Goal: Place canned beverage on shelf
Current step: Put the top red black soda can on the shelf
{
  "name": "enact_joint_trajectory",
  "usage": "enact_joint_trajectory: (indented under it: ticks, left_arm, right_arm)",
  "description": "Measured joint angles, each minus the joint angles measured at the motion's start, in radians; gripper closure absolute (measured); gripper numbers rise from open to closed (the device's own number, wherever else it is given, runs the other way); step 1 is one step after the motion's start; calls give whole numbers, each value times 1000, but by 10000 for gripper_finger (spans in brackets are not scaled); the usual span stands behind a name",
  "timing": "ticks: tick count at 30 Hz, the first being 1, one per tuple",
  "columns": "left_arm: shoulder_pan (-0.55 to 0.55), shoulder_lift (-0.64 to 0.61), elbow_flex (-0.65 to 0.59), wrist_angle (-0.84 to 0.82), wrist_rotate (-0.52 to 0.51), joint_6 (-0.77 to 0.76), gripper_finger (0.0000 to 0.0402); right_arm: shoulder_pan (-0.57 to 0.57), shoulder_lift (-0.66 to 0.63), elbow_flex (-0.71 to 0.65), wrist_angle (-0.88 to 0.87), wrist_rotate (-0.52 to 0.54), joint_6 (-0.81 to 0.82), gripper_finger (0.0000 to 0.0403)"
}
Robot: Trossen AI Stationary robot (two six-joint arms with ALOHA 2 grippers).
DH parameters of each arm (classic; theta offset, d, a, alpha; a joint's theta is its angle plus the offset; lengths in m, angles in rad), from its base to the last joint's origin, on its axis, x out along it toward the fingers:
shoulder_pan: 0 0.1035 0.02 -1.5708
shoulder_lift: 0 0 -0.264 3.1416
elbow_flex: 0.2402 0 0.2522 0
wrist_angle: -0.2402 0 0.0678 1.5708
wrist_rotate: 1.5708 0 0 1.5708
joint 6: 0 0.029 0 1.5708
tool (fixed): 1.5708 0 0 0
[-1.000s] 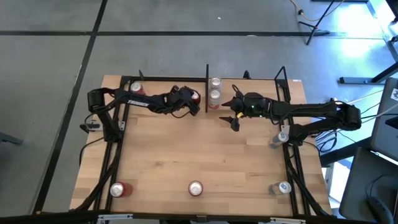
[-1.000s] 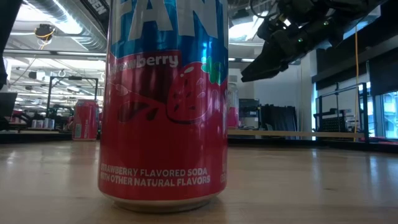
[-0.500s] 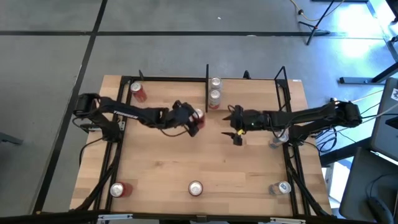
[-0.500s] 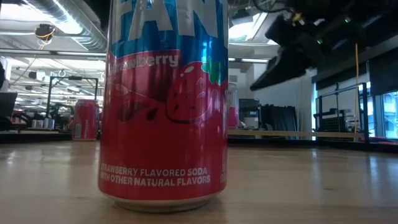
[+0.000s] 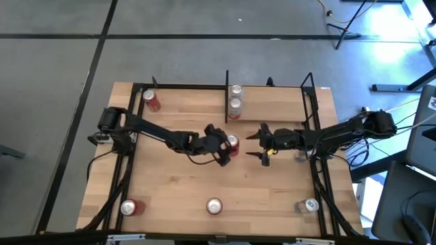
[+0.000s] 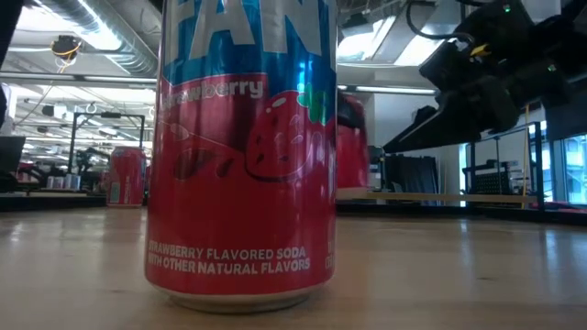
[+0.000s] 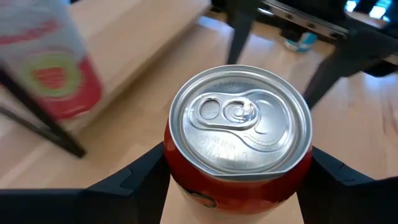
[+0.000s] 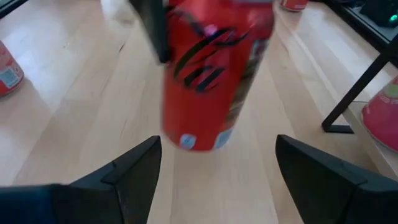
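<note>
Bright overhead light; wrist views motion-blurred.

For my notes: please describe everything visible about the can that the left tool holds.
The can is red with a silver aluminium top and an unopened pull tab. It stands upright, held between the two dark fingers of the left tool, near the table's middle, facing the open right tool, which does not touch it.

I count cans (image 5: pixel 233 143): eight | shelf (image 5: pixel 272 96): one | arms (image 5: pixel 163 136): two | grippers (image 5: pixel 262 144): two | table (image 5: pixel 218 177): one
</note>
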Motion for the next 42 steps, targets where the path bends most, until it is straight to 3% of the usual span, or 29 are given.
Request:
enact_joint_trajectory:
  ticks: [8, 15, 21, 31, 36, 42]
  left_arm:
    - [-25, 109, 55, 4, -3, 7, 157]
    - [-37, 114, 56, 7, 22, 6, 101]
    - [-59, 70, 57, 17, 23, 66, 66]
    - [-108, -76, 57, -103, -17, 184, 62]
    - [-117, -113, 46, -261, -93, 146, 61]
    - [-104, -101, -88, -219, -109, 74, 61]
  right_arm:
    - [0, 0, 0, -2, 0, 0, 104]
    - [0, 0, 0, 5, -12, 0, 104]
    - [0, 0, 0, 13, -26, 0, 104]
    - [0, 0, 0, 45, -86, 6, 104]
    - [1, 0, 0, 88, -158, 21, 104]
    - [1, 51, 2, 147, -169, 26, 104]
